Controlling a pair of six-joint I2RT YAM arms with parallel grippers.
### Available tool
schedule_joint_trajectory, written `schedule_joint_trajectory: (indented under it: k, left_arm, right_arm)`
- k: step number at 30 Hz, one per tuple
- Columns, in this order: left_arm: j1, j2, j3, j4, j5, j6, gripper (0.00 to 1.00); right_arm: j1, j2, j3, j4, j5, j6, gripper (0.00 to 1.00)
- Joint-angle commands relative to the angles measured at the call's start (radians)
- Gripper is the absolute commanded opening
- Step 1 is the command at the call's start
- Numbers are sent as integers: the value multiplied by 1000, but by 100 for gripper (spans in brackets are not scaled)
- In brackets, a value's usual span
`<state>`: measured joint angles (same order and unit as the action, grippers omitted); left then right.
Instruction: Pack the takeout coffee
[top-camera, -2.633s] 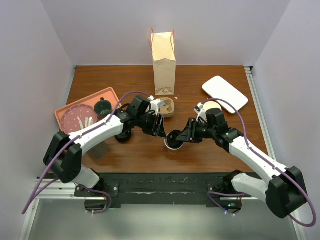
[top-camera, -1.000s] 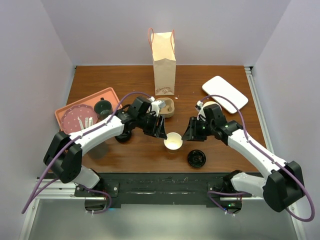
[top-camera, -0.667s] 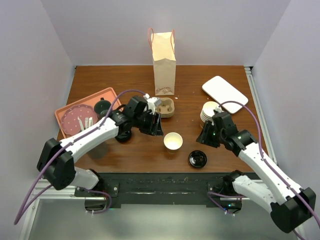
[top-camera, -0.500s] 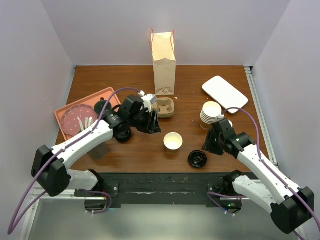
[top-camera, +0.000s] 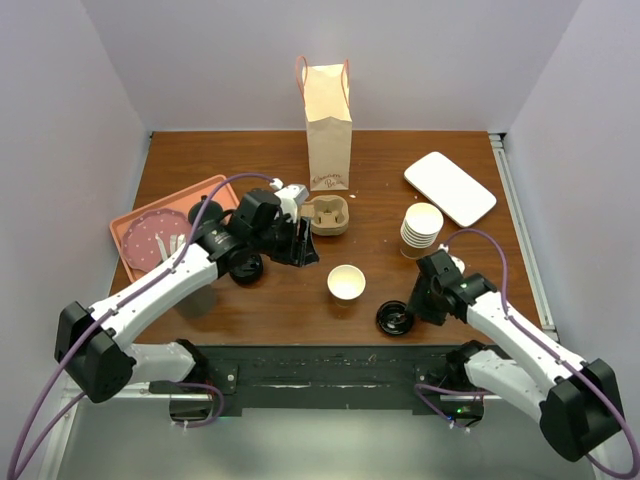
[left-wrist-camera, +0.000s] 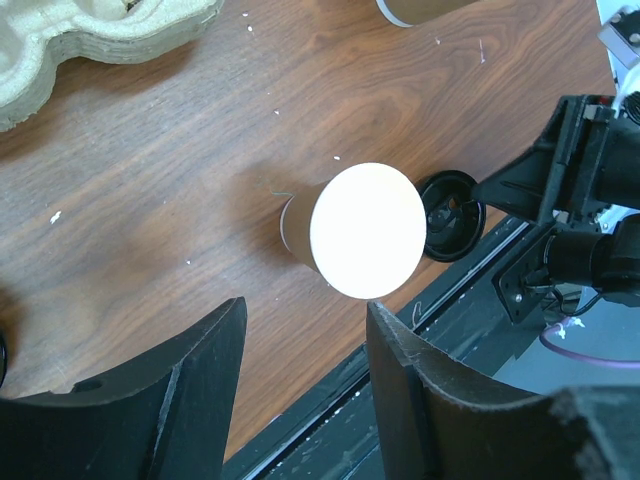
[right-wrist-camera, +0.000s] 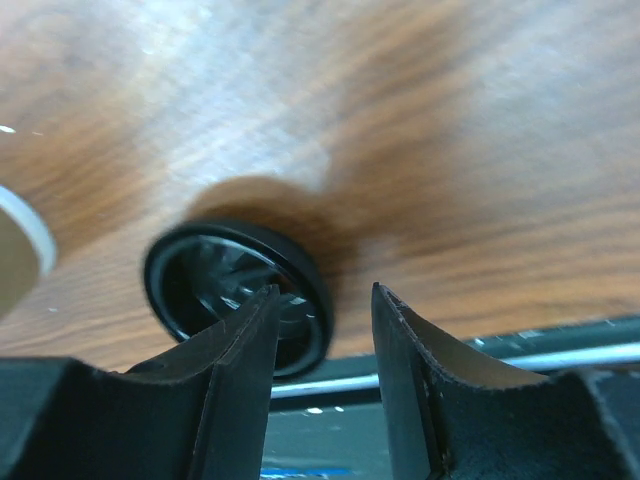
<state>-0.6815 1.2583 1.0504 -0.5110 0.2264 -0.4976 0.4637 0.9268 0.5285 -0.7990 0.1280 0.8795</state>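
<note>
**Cup uncapped, nothing packed yet**

The left gripper (left-wrist-camera: 306, 308) hangs at the cup's 10 o'clock, its fingers well apart and empty. The takeout coffee (top-camera: 346, 281) stands upright mid-table with no lid on it, and the paper bag (top-camera: 328, 125) stands well apart at its 12 o'clock. The black lid (top-camera: 394, 318) lies loose at the cup's 4 o'clock, apparently upside down. The right gripper (right-wrist-camera: 324, 290) hovers over the lid, jaws parted, holding nothing. By my judgement, capping and bagging both remain.

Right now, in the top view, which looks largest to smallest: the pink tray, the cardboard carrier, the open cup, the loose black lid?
1. pink tray
2. cardboard carrier
3. open cup and loose black lid: they look about alike, so I do not rank them.
</note>
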Motion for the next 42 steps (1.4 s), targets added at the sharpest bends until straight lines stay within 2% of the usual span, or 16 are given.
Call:
schedule_joint_trajectory:
  k: [1,5,8,11,12,16,21,24,27,32,42]
  left_arm:
    - [-3,-39,36,-6,1,-1,56]
    - [-4,-42,31,-11,4,5,56]
    - [-1,-43,31,-14,7,11,56]
    - [-3,-39,42,-14,17,16,56]
    - [-1,-37,48,-14,24,16,56]
    - [-4,-16,112,-38,33,27,56]
    - [-16,52,209,-49,33,33,58]
    - [-27,122,310,-47,121,18,59]
    - [-29,154,348,-44,169,4,59]
    - [-30,176,366,-38,206,-2,61]
    - [-43,178,258,75,321,-67,61]
  right_arm:
    - [-3,44,-10,118,-34,21,46]
    - [-3,73,-19,155,-60,1,46]
    - [-2,89,-25,161,-64,-5,41]
    - [-2,92,-6,164,-56,-33,23]
    - [-2,86,25,162,-54,-48,12]
    - [-3,52,169,78,-50,-114,1]
    - [0,49,390,21,-102,-218,0]
    - [-2,55,441,104,-232,-264,1]
    - [0,76,455,164,-341,-261,1]
    - [21,81,458,213,-341,-228,2]
    - [116,115,470,239,-294,-175,6]
